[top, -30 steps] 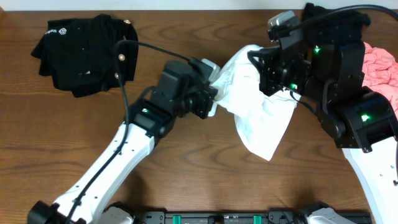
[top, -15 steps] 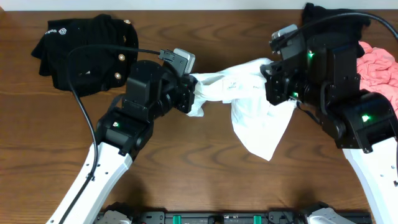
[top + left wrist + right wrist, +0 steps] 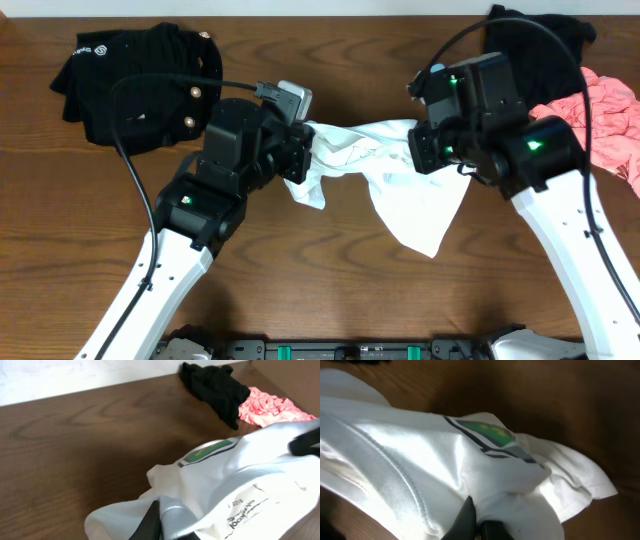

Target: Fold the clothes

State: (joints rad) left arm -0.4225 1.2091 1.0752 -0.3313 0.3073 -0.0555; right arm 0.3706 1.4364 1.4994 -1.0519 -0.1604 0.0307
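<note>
White T-shirt (image 3: 375,160): centre of frame, stretched between both arms, lower part draped on the counter (image 3: 330,270).
Left fingers (image 3: 303,160): pinching its left end.
Right fingers (image 3: 428,160): pinching its right end.
Black stack (image 3: 130,80), upper left: folded; black piece (image 3: 535,40) and pink piece (image 3: 605,110), upper right: crumpled.
Progress: judged early; black stack folded, white, black and pink pieces remain to do.

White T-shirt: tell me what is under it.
Bare wooden table shows all around the white T-shirt; nothing pokes out from beneath. The patch directly under its draped cloth is covered.
</note>
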